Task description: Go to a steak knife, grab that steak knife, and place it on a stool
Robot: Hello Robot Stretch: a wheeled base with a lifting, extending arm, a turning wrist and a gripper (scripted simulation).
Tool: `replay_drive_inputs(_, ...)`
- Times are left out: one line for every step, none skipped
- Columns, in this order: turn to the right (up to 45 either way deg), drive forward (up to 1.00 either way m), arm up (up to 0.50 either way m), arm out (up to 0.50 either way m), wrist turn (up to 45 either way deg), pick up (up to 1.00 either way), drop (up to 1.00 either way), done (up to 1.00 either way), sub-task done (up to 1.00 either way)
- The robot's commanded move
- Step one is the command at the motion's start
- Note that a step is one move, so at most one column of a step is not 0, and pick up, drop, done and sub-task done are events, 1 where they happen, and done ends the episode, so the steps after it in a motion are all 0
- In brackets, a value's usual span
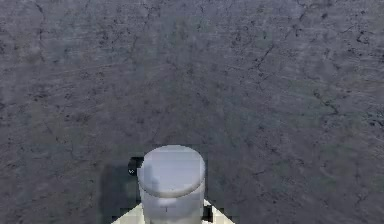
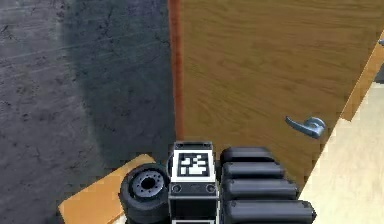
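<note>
One wooden door [image 2: 270, 70], silver handle [image 2: 305, 125], claw [image 2: 145, 190] near bottom edge

Ahead of me spreads a dark grey surface [image 1: 190, 70], mottled and crossed by thin, crooked cracks, reaching from edge to edge of the forward view. I cannot tell whether it is wall or floor. At the bottom middle stands a pale grey cylinder [image 1: 172, 182] with a rounded, lighter top, upright and cut off by the lower edge. A small black piece [image 1: 132, 167] sits against its left side near the top. Below the cylinder, a tan slab [image 1: 128, 217] peeks in on either side.
</note>
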Motion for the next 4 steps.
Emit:
replay_drive_inputs(21.0, 0.0, 0.0, 0.0, 0.0, 0.0, 0.0, 0.0, 0.0)
replay_drive_inputs(-15.0, 0.0, 0.0, 0.0, 0.0, 0.0, 0.0, 0.0, 0.0)
replay_drive_inputs(9.0, 0.0, 0.0, 0.0, 0.0, 0.0, 0.0, 0.0, 0.0)
replay_drive_inputs(-6.0, 0.0, 0.0, 0.0, 0.0, 0.0, 0.0, 0.0, 0.0)
